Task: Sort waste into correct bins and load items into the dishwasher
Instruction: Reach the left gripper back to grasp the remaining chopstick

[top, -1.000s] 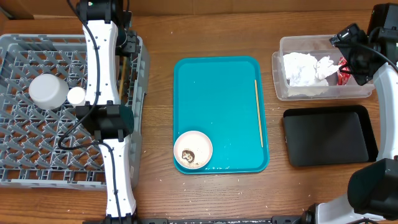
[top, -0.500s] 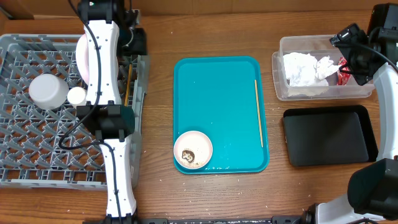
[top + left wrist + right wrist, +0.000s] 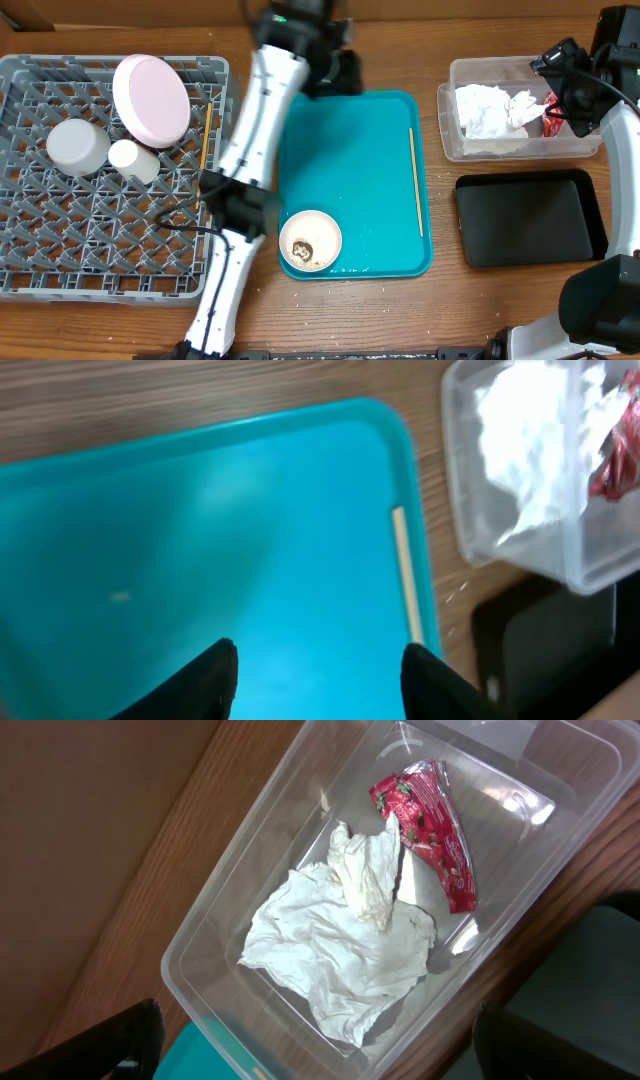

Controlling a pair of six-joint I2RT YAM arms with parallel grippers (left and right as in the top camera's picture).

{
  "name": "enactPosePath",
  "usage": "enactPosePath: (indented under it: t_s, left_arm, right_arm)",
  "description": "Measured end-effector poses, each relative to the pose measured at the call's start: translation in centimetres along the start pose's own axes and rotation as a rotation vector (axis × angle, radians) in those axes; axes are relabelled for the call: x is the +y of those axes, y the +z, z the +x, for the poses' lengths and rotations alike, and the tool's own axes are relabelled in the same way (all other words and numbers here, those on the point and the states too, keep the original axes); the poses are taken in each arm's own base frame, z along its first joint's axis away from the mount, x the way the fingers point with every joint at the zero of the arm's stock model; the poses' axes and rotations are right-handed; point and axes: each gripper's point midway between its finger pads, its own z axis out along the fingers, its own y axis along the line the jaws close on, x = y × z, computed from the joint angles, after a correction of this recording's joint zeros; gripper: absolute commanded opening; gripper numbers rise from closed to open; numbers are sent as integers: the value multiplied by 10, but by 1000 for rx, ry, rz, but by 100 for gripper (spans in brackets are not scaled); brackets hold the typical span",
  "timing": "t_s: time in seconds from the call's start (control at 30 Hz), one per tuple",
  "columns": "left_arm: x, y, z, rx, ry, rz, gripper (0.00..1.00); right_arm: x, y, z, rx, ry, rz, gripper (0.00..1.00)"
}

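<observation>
Wooden table [image 3: 250, 60]. Grey dish rack [image 3: 60, 260] on the left: pink plate [image 3: 150, 98] leaning tilted, bowl [image 3: 78, 147] apparently bottom-up, small cup [image 3: 132, 158], one chopstick [image 3: 205, 135] by its right wall. Mid-table, teal tray [image 3: 350, 150]: second bowl [image 3: 310, 240] with brownish scraps [image 3: 304, 249] in the near-left corner, second chopstick [image 3: 416, 180] along the right rim. Far right, clear tub [image 3: 448, 125] holds crumpled napkins [image 3: 485, 110] and red wrapper [image 3: 552, 115]; black tray [image 3: 530, 225] just nearside of it. The left arm [image 3: 250, 130] crosses above the rack's right wall, hiding part. Tools: left gripper [image 3: 320, 670] above the tray's far end, fingers apart, holding nothing; right gripper [image 3: 320, 1045] over the tub, spread wide, holding nothing.

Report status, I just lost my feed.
Left claw open over tray. Right claw open over tub. Bowl, chopstick on tray, not racked. Nothing blocking.
</observation>
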Motion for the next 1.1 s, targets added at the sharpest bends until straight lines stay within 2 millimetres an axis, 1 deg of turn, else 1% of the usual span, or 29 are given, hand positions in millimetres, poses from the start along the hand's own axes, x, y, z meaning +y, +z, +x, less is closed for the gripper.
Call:
enactPosePath:
  t_s: [0.03, 0.13, 0.17, 0.23, 0.27, 0.33, 0.37, 0.4, 0.43, 0.5, 0.57, 0.67, 0.93, 1.1]
  left_arm:
    - [-11, 5, 0, -16, -6, -12, 54]
    - [-40, 19, 4, -50, -16, -36, 50]
    - [-47, 25, 6, -54, -16, -45, 50]
    - [-58, 44, 12, -56, -13, -68, 47]
    - [-63, 57, 15, -52, -12, -81, 47]
    - [-68, 82, 24, -35, -6, -104, 44]
    - [-70, 100, 32, -19, -3, -118, 40]
    - [-72, 112, 37, -6, 0, -128, 35]
    - [-73, 124, 44, 9, 2, -138, 34]
    - [-75, 145, 55, 28, 16, -158, 33]
    - [-76, 159, 63, 41, 28, -177, 33]
    - [-75, 168, 66, 35, 35, -197, 32]
    - [-66, 169, 60, 8, 31, -232, 32]
    - [-61, 180, 60, 9, 28, -241, 32]
  right_arm:
    - [0, 0, 0, 0, 0, 0, 100]
    - [0, 0, 0, 0, 1, 0, 100]
    - [0, 0, 0, 0, 0, 0, 100]
    - [0, 0, 0, 0, 1, 0, 100]
    - [0, 0, 0, 0, 1, 0, 100]
    - [0, 0, 0, 0, 1, 0, 100]
    - [0, 0, 0, 0, 1, 0, 100]
    - [0, 0, 0, 0, 1, 0, 100]
    - [0, 0, 0, 0, 0, 0, 100]
    - [0, 0, 0, 0, 0, 0, 100]
    - [0, 0, 0, 0, 1, 0, 100]
    - [0, 0, 0, 0, 1, 0, 100]
    - [0, 0, 0, 0, 0, 0, 100]
    - [0, 0, 0, 1, 1, 0, 100]
